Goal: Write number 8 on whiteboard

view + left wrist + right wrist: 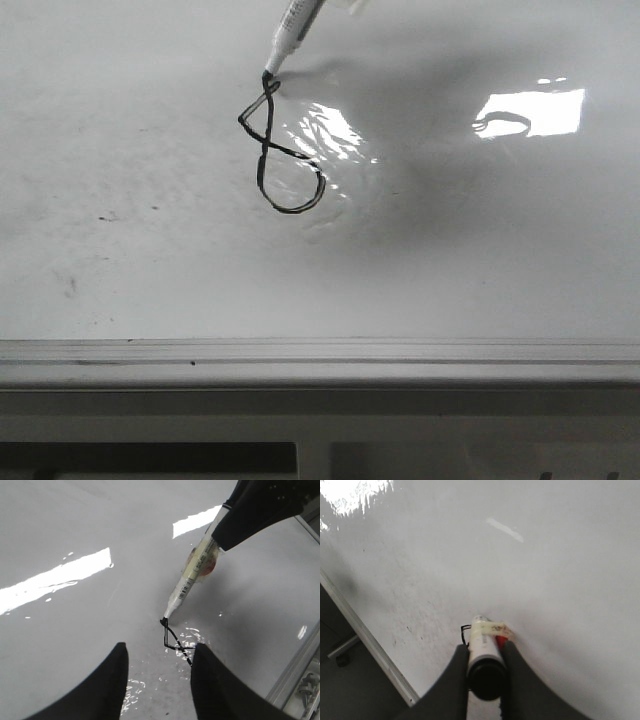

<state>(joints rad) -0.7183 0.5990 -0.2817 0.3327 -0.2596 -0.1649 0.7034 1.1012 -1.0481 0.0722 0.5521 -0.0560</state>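
Observation:
The whiteboard (150, 250) fills the front view. A black number 8 (281, 150) is drawn on it, with a narrow pointed upper loop and a rounder lower loop. A white marker (296, 30) leans in from the far side with its black tip touching the top of the 8. My right gripper (485, 648) is shut on the marker (483, 639); it also shows in the left wrist view (260, 510). My left gripper (160, 647) is open and empty, held back away from the board and the 8 (172, 637), whose lower loop one finger hides.
A grey metal edge rail (320, 355) runs along the board's near side and shows in both wrist views (295, 675) (370, 645). Bright light reflections (530, 112) and faint dark smudges (108, 216) lie on the board.

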